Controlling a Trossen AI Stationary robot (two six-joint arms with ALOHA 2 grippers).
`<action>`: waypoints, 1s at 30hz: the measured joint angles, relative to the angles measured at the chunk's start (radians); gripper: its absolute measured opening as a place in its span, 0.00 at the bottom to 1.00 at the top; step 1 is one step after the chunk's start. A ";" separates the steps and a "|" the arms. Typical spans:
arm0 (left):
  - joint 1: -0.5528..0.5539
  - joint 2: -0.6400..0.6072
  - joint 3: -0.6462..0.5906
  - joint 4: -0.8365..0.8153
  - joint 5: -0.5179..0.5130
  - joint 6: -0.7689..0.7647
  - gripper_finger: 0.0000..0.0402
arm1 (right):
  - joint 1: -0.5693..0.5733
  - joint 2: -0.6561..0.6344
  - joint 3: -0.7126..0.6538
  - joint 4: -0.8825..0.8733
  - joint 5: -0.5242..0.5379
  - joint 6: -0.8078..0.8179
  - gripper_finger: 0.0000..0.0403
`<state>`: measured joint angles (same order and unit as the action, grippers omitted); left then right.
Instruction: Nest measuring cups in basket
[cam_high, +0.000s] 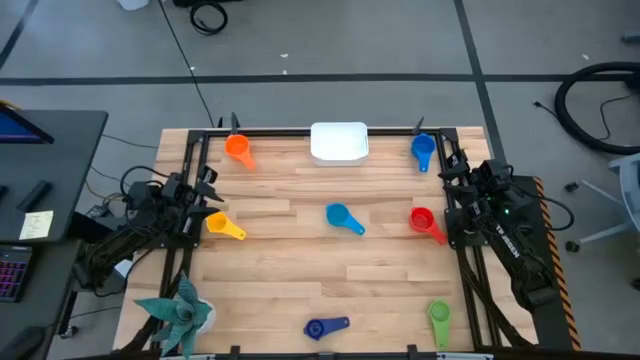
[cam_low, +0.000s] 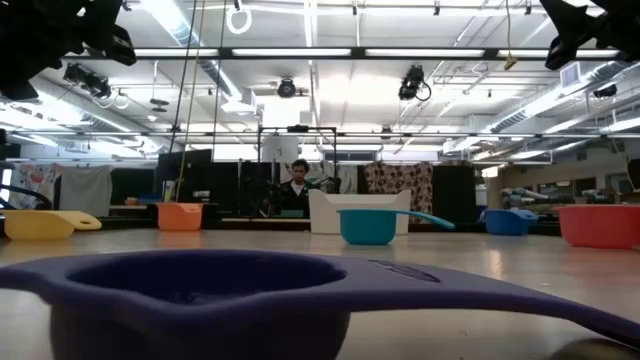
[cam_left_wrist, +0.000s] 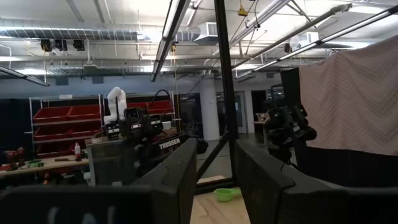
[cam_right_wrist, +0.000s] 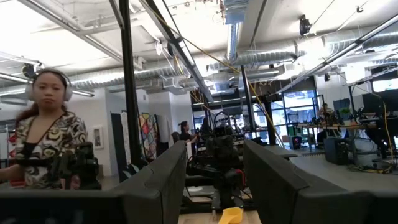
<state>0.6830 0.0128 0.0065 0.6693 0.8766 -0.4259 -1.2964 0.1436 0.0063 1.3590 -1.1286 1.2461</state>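
Note:
Seven cups lie apart on the wooden table, each with its bowl on the boards: orange (cam_high: 237, 148), medium blue (cam_high: 422, 150), yellow (cam_high: 224, 225), light blue (cam_high: 343, 217), red (cam_high: 424, 221), dark blue (cam_high: 325, 327) and green (cam_high: 439, 315). The white basket (cam_high: 339, 141) sits at the middle of the far edge, with nothing in it. My left gripper (cam_left_wrist: 216, 155) waits open above the left edge, and my right gripper (cam_right_wrist: 214, 155) waits open above the right edge. In the low view the dark blue cup (cam_low: 200, 300) fills the foreground.
A teal spiky plant (cam_high: 180, 312) stands at the near left corner. A dark frame (cam_high: 300, 131) runs around the table's edges. A person (cam_right_wrist: 43, 143) sits beyond the left side, and another person (cam_low: 296, 188) is far behind the table. Bare boards lie between the cups.

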 joint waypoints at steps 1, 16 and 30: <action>0.000 0.000 0.000 0.000 0.000 0.000 0.29 | 0.000 0.000 0.000 0.000 0.000 0.000 0.41; 0.000 0.000 0.000 0.014 0.000 -0.140 0.29 | 0.000 0.000 0.000 0.000 0.000 0.000 0.41; 0.001 0.001 0.024 -0.072 -0.024 -0.194 0.29 | 0.000 0.000 0.000 0.000 0.000 0.000 0.41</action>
<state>0.6842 0.0139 0.0308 0.5973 0.8525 -0.6197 -1.2963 0.1432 0.0064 1.3590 -1.1286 1.2462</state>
